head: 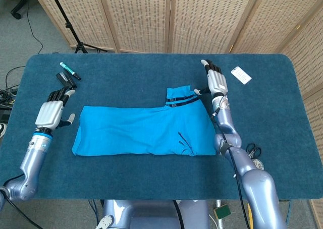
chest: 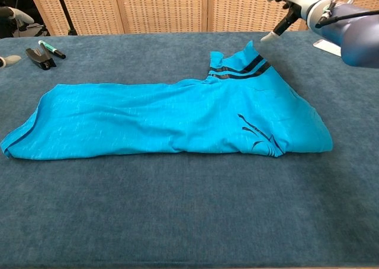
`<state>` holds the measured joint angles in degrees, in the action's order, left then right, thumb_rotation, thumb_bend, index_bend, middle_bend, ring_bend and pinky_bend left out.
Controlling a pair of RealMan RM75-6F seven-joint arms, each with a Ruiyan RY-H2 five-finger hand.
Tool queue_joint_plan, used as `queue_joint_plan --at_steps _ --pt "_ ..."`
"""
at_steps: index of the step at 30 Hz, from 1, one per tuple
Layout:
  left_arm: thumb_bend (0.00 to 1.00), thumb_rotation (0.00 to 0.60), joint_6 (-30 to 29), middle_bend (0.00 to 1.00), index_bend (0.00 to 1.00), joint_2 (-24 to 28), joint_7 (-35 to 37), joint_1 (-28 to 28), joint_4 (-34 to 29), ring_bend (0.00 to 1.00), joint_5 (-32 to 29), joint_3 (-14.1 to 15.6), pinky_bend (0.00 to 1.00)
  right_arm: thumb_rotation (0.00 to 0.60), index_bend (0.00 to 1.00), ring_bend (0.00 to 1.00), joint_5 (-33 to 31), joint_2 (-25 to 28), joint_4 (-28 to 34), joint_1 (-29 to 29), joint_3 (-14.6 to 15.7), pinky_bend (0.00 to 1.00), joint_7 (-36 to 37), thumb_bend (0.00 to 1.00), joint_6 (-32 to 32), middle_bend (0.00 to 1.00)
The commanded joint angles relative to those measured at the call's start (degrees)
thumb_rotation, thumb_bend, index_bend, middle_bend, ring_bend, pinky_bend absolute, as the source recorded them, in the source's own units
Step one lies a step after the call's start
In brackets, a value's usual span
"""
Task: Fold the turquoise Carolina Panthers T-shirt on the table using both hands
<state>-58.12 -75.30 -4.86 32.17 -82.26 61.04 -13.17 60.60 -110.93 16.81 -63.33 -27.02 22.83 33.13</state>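
Shirt status: the turquoise T-shirt [head: 144,130] lies on the blue desk [head: 151,178] as a long band, already folded lengthwise, with a striped sleeve [head: 181,98] spread flat at its far right corner. The right robot hand [head: 216,80] hovers just beyond that sleeve, fingers extended and apart, holding nothing. The left robot hand [head: 50,112] sits just off the shirt's left end, fingers apart, also empty. A green marker [head: 69,70] and a black clip [head: 63,78] lie near the left hand; a white card [head: 241,75] lies near the right.

Risks, as judged: the protruding sleeve may leave an uneven fold. A one-sided lift could drag the band askew. The left hand's sweep could knock the marker.
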Motion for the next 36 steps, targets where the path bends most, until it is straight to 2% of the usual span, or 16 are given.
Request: queue_joint_plan --at_steps 1,4,12,16,24,30,36 --pt "0.41 0.600 -1.0 0.00 0.00 1.2 1.0 -0.9 -1.0 0.00 1.9 0.9 0.00 0.600 0.00 0.00 1.2 4.3 6.8 3.8 0.8 0.00 -2.8 0.00 5.5 0.00" --pt "0.41 0.600 -2.1 0.00 0.00 2.8 2.4 -2.3 -1.7 0.00 5.1 2.5 0.00 0.600 0.00 0.00 3.3 8.9 15.1 8.2 2.6 0.00 -4.3 0.00 11.2 0.00" --pt "0.41 0.600 -4.3 0.00 0.00 6.0 8.2 -6.2 -2.0 0.00 13.5 7.9 0.00 0.600 0.00 0.00 8.0 24.3 43.2 21.4 8.0 0.00 -9.0 0.00 22.8 0.00" --pt "0.41 0.600 -5.0 0.00 0.00 6.3 10.7 -7.5 -0.8 0.00 16.8 10.1 0.00 0.600 0.00 0.00 11.2 29.2 51.1 26.0 11.0 0.00 -9.9 0.00 27.4 0.00" --pt "0.42 0.600 -6.1 0.00 0.00 5.5 14.3 -9.4 2.2 0.00 22.3 14.0 0.00 0.600 0.00 0.00 17.5 37.5 62.5 35.2 17.9 0.00 -8.6 0.00 35.3 0.00" --pt "0.42 0.600 -6.5 0.00 0.00 4.8 16.1 -10.0 4.5 0.00 25.1 15.8 0.00 0.600 0.00 0.00 21.2 40.8 65.0 39.5 21.2 0.00 -7.2 0.00 39.5 0.00" --pt "0.42 0.600 -7.3 0.00 0.00 0.7 16.5 -10.0 12.6 0.00 25.9 15.4 0.00 0.600 0.00 0.00 23.4 42.2 65.3 44.4 23.3 0.00 -4.9 0.00 45.0 0.00"
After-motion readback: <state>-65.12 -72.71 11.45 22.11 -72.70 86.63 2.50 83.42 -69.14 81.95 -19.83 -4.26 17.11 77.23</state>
